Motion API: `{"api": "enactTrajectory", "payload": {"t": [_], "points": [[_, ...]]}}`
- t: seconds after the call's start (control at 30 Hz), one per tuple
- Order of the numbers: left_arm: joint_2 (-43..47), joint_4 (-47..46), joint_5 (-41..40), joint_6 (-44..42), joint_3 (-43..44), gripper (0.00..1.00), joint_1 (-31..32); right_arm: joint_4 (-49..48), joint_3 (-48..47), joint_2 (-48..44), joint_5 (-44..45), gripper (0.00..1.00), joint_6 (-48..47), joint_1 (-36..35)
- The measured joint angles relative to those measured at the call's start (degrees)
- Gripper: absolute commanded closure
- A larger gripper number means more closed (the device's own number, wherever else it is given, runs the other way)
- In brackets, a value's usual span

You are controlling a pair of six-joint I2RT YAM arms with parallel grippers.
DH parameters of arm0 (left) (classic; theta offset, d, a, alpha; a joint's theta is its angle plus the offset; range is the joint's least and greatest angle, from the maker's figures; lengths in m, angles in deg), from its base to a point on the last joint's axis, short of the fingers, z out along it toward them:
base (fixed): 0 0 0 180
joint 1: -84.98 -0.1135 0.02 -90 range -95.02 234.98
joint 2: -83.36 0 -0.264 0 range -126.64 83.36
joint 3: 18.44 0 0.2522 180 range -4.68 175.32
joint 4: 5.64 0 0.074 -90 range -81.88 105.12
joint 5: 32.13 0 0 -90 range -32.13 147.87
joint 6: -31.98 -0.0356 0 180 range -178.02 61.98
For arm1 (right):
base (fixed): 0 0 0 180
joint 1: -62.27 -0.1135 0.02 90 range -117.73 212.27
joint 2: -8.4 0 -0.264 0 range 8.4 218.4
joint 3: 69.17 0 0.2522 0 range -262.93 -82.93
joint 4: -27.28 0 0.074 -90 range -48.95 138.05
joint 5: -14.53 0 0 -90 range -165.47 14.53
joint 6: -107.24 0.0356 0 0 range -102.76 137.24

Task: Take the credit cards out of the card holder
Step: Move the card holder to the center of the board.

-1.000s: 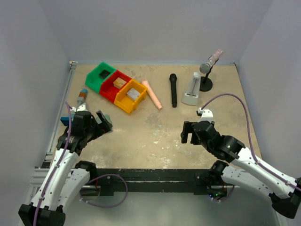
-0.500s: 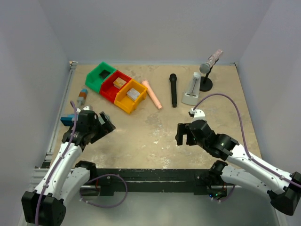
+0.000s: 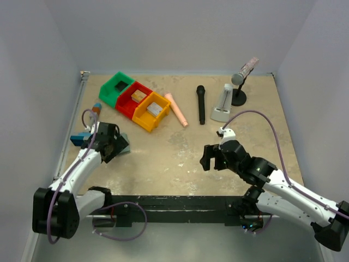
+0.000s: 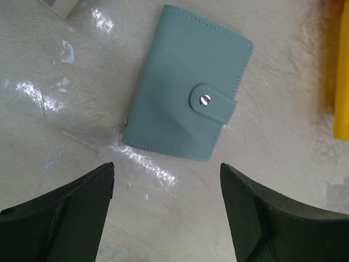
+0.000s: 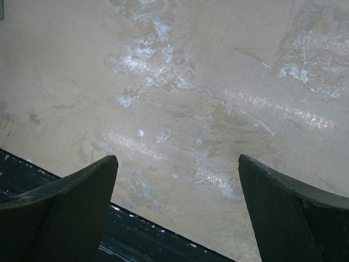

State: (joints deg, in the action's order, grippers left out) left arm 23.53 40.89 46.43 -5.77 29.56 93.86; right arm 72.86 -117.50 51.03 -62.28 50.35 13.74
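Hovering over the table (image 3: 180,158), both grippers are being held spread: the right gripper (image 5: 177,164) above bare tabletop, the left gripper (image 4: 166,180) just above the card holder (image 4: 185,87), which is lying closed near the table's left edge, the yellow bin (image 4: 341,65) close beside. The reach is judged underway. Next, the snapped tab (image 4: 214,102) is needing to be undone; no credit cards are showing.
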Motion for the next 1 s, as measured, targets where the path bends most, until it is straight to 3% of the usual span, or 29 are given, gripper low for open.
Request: {"api": "enactTrajectory", "payload": {"t": [0.33,0.8,1.0], "points": [[-7.5,-2.1,-5.8,0.7,5.4,0.17,-0.7,0.4,1.4,-6.0,-0.9,0.04,-0.2,0.0],[-18.9,-3.3,-8.1,0.2,10.0,0.13,-1.6,0.3,1.4,-5.5,-1.2,0.04,-0.1,0.0],[-22.5,-4.4,-6.6,-0.6,10.6,0.16,-2.2,0.2,1.4,-4.3,-2.4,0.04,0.4,0.0]]}}
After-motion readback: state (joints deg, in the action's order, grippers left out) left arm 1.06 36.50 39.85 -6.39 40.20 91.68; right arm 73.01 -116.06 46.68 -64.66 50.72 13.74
